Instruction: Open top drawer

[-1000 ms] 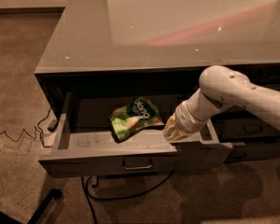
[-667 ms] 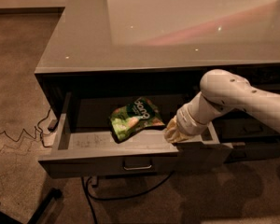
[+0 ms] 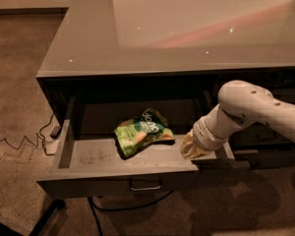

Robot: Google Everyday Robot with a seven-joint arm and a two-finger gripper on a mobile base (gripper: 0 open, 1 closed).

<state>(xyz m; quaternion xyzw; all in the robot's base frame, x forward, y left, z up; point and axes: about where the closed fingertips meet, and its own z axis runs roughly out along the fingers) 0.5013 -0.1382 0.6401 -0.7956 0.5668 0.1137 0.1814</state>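
Observation:
The top drawer (image 3: pixel 98 181) stands pulled out under the grey counter. Its flat dark front has a small metal pull (image 3: pixel 145 185) at the centre, and a shallow grey tray shows inside. A green snack bag (image 3: pixel 142 133) lies in the tray, a little right of the middle. My gripper (image 3: pixel 192 149) reaches down from the white arm (image 3: pixel 250 113) into the drawer's right end, just behind the front panel and to the right of the bag. Its fingertips show below the wrist.
The glossy grey counter top (image 3: pixel 187 28) overhangs the drawer. More dark drawers (image 3: pixel 265 151) sit to the right, behind my arm. Cables and a power strip (image 3: pixel 50 137) lie on the carpet at the left. A black cable (image 3: pixel 118 209) runs under the drawer front.
My arm has shifted slightly, with the elbow a little further right. The drawer and the snack bag have come a little further out.

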